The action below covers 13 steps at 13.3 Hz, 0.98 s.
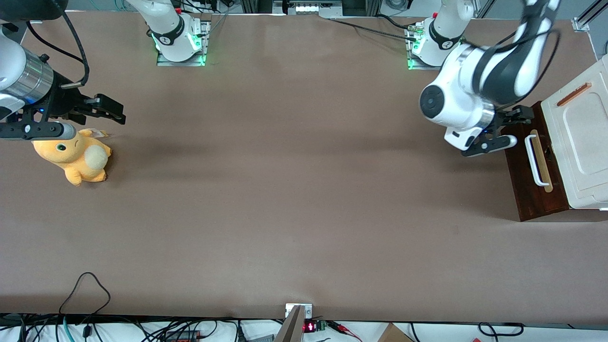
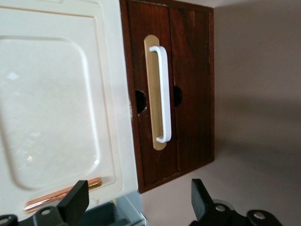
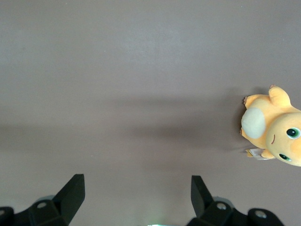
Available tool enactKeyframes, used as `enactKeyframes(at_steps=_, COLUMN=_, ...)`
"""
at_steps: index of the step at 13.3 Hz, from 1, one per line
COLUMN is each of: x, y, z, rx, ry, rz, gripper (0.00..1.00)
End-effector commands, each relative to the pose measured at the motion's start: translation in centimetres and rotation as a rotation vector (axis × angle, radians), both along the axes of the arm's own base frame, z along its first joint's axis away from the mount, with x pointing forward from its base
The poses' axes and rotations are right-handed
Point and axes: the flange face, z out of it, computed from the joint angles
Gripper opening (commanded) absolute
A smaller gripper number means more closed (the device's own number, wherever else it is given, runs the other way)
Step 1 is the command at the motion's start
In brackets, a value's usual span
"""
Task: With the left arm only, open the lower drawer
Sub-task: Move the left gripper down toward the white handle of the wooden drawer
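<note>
A matte brown surface [image 1: 285,190] fills nearly the whole front view, evenly lit, with soft blurred shadows lying across its middle. Along the edge farthest from the front camera sit two metal base plates [image 1: 180,59] glowing green, and an aluminium rail [image 1: 589,16] shows at the corner at the working arm's end. Along the nearest edge, black cables [image 1: 85,285] loop onto the surface above a white strip, beside a small red display [image 1: 309,326]. The pincer [image 1: 515,127] hangs spread wide near the working arm's end.
</note>
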Motion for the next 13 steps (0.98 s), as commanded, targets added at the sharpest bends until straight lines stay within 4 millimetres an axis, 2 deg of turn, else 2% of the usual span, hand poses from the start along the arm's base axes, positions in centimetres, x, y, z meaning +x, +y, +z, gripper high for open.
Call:
enactKeyframes(at_steps=1, x=-0.9, y=0.3, z=-3.3, rx=0.084, ry=-0.005, rz=-0.08, gripper=0.98)
enactKeyframes(at_steps=4, x=-1.1, y=1.0, z=-6.9, rx=0.144, ry=0.007, rz=-0.122, gripper=0.98)
enactKeyframes(at_steps=6, x=-0.6, y=2.9, z=-9.7, rx=0.2, ry=0.021, rz=-0.144, gripper=0.98)
enactKeyframes(at_steps=7, x=-0.3, y=4.3, z=-10.5, rx=0.223, ry=0.027, rz=-0.145, gripper=0.98)
enactKeyframes(at_steps=10, x=0.2, y=5.9, z=-12.8, rx=0.269, ry=0.054, rz=-0.181, gripper=0.96)
enactKeyframes(at_steps=12, x=0.5, y=6.5, z=-14.6, rx=0.272, ry=-0.018, rz=-0.204, gripper=0.95)
enactKeyframes(at_steps=13, x=0.5, y=7.6, z=-15.5, rx=0.287, ry=-0.027, rz=-0.203, gripper=0.96)
